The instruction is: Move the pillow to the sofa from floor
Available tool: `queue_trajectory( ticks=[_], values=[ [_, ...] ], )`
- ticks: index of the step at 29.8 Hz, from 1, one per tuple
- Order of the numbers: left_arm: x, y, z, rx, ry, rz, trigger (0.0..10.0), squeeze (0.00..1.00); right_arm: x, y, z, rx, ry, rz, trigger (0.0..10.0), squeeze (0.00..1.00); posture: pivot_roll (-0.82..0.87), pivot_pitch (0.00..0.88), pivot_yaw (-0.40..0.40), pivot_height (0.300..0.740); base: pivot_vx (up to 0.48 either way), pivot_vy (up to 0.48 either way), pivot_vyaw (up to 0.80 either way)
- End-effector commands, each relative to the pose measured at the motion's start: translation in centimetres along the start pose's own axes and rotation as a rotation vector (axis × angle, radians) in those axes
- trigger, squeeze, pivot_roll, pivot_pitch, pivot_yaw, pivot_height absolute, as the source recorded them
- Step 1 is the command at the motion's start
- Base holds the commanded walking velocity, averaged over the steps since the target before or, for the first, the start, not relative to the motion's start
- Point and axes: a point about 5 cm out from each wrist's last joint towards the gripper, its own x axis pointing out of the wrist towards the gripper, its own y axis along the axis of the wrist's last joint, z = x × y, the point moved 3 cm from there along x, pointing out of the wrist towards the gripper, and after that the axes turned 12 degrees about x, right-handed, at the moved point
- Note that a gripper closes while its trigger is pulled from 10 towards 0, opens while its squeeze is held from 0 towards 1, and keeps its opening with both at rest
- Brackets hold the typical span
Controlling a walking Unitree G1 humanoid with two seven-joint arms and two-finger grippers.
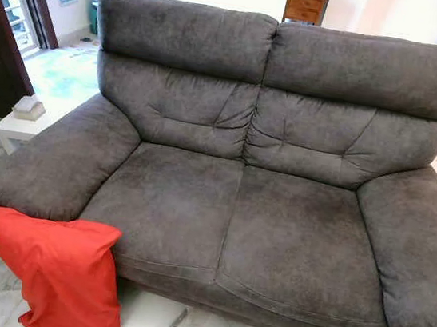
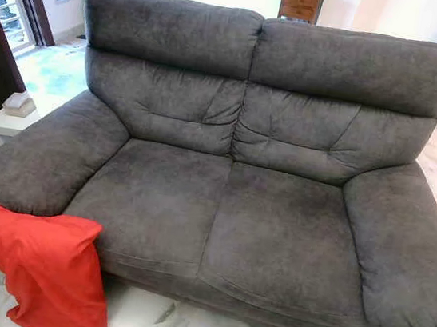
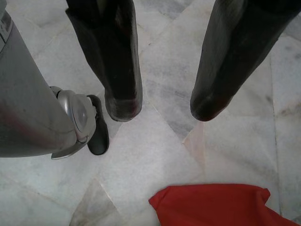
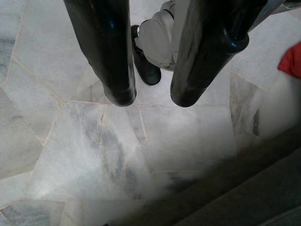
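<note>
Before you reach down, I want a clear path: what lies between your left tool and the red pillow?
Bare marble floor only, in the left wrist view, between the open left tool and the red pillow.

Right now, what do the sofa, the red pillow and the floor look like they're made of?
Sofa: likely suede-like microfibre, matte grey, with mottled nap and tufted creases.
Red pillow: smooth woven cloth, perhaps cotton or polyester; it folds softly with a faint sheen.
Floor: polished marble or marble-look tile, white with grey veins and visible joints.
</note>
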Motion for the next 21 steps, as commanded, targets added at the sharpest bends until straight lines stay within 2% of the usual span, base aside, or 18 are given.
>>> queue_trajectory(
  ticks=[1, 11, 12, 13, 21],
  values=[
    [-0.2, -0.8, 0.0, -0.007, -0.004, -0.029, 10.0, 0.00, -0.1, -0.4, 0.3, -0.007, -0.012, -0.017, 10.0, 0.00, 0.14, 0.016, 0.027, 0.740, 0.000, 0.000, 0.00],
    [-0.2, -0.8, 0.0, -0.007, -0.004, -0.029, 10.0, 0.00, -0.1, -0.4, 0.3, -0.007, -0.012, -0.017, 10.0, 0.00, 0.14, 0.016, 0.027, 0.740, 0.000, 0.000, 0.00],
    [-0.2, -0.9, 0.0, -0.001, -0.005, -0.029, 10.0, 0.00, -0.1, -0.4, 0.2, -0.018, -0.016, -0.019, 10.0, 0.00, 0.00, 0.000, 0.000, 0.740, 0.000, 0.000, 0.00],
    [-0.1, -0.6, 0.3, 0.002, -0.011, -0.023, 10.0, 0.00, -0.1, -0.6, -0.4, -0.025, 0.026, -0.018, 10.0, 0.00, 0.15, 0.039, 0.032, 0.740, 0.000, 0.000, 0.00],
    [0.0, -0.1, 0.1, -0.014, 0.006, -0.006, 10.0, 0.00, -0.1, -0.8, -0.7, -0.016, 0.044, -0.021, 10.0, 0.00, 0.15, 0.049, 0.031, 0.740, 0.000, 0.000, 0.00]
  ],
)
